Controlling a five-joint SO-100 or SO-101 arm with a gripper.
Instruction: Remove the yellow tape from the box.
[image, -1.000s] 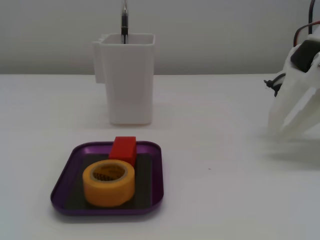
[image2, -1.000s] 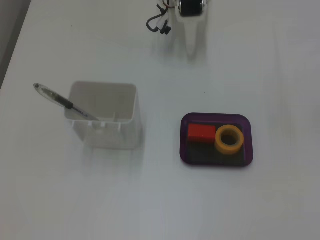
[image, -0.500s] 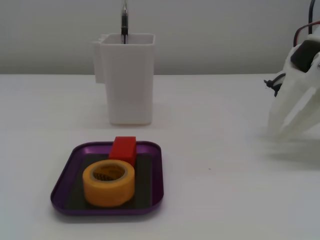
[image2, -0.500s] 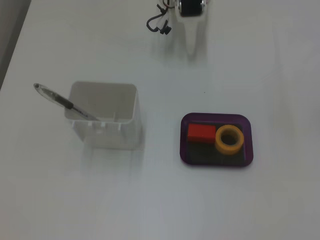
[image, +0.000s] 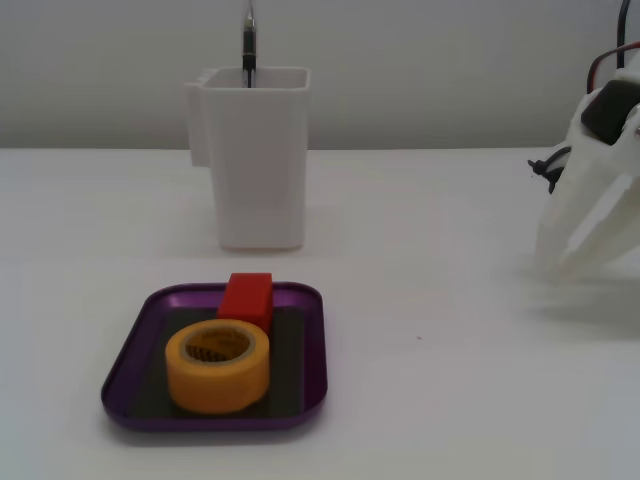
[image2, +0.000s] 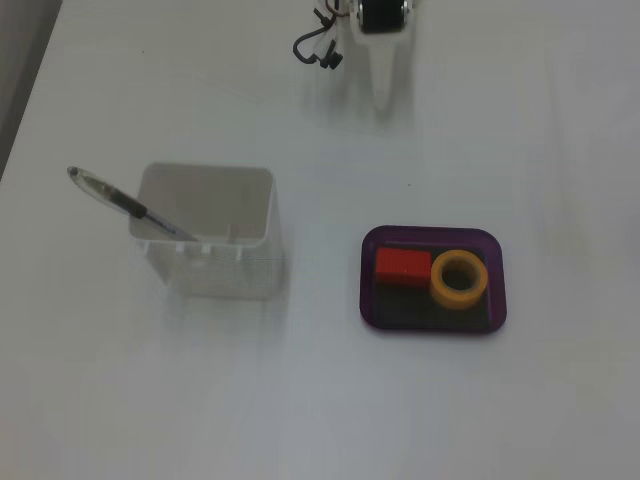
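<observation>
I see the yellow tape (image: 217, 366) lying flat inside the box (image: 312, 345), hollow centre up, with a red block (image: 246, 298) touching it on the tray floor. The fingers (image: 560, 262) hang well apart from the box, tips down near the white desk (image: 430, 380), holding nothing; I cannot tell how far they are spread. A pen (image2: 122, 203) leans in a tall white container (image: 254, 160).

The yellow tape (image: 217, 366) lies in the box (image: 312, 345), touching a red block (image: 246, 297).
</observation>
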